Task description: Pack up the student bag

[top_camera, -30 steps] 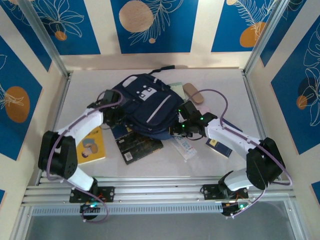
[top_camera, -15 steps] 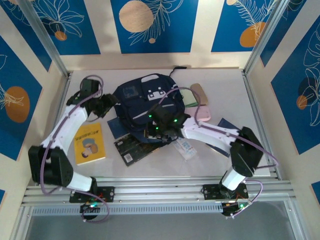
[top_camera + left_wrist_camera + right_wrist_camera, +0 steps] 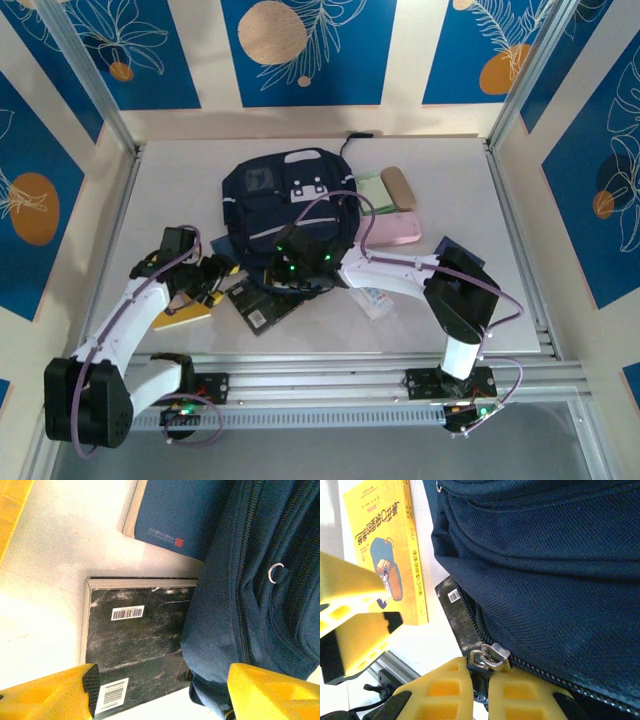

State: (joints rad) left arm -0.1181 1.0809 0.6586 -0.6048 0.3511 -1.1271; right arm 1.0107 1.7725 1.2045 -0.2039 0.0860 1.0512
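From above, the navy backpack (image 3: 285, 205) lay flat near the middle of the worktop (image 3: 160, 190), with its front pocket facing up. A green book (image 3: 371, 187), a tan case (image 3: 398, 186) and a pink case (image 3: 390, 230) sat just beside its right edge. The left claw (image 3: 213, 286) hung over the worktop just left of the bag's near end, above the edge of a yellow book (image 3: 186, 312). The right claw (image 3: 284, 276) was pressed against the near edge of the bag, where a black book (image 3: 262, 300) stuck out from under it. In the left wrist view, the left claw (image 3: 161, 692) stood wide open with nothing between its yellow fingers (image 3: 55, 695). Below it lay the black book with its two barcode labels, one side tucked under the bag's edge. A blue notebook (image 3: 175, 515) lay beyond it, also partly under the bag. A small metal ring (image 3: 276, 573) showed on the bag's side, next to a closed zip line. In the right wrist view, the right claw (image 3: 481, 672) was closed tight, its two yellow fingers (image 3: 445, 687) pinching the metal zip pull (image 3: 489, 658) at the bag's lower seam. The dark fabric spread across the upper right of that view. The yellow book lay on the worktop to the left, apart from the bag, with the open left claw hanging over its near side.
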